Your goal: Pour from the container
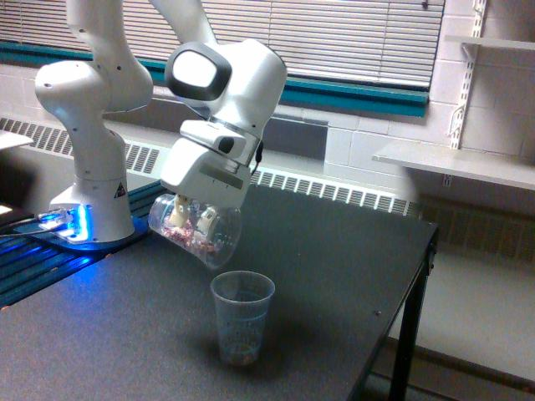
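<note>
clear tilted container [197, 233], apparently pinkish contents

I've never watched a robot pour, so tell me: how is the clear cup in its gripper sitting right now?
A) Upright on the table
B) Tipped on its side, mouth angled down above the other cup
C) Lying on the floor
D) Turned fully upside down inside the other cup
B: the tumbler hangs tilted in the gripper, its mouth slanting down just above the rim of the standing cup, not touching it.
</note>
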### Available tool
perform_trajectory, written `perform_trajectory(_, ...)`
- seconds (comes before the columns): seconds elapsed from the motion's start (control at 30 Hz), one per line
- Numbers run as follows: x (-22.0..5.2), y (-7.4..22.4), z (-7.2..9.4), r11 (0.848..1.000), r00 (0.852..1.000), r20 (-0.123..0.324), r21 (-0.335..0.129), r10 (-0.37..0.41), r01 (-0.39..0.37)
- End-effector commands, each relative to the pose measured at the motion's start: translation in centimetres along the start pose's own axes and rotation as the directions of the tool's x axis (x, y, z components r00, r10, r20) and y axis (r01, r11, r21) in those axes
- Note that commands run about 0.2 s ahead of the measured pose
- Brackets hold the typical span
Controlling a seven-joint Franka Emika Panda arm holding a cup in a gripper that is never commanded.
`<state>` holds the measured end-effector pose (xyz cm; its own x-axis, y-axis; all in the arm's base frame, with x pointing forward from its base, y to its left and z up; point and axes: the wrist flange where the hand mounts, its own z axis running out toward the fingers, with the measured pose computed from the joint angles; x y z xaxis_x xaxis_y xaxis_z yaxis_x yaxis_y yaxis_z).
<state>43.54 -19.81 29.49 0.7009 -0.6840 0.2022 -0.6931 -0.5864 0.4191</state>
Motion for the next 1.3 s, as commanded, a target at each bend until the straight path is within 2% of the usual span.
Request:
perform_trajectory(0.03, 0.31, -0.52, -0.39, 1.000, 1.000, -0.002, -0.022, -0.014, 0.014)
perform_trajectory(0.5, 0.27, -0.59, -0.60, 0.997, 0.999, 0.000, -0.064, -0.038, 0.038)
perform_trajectory(1.3, 0.38, 0.08, -0.77, 0.997, 0.999, -0.002, -0.063, -0.045, 0.045)
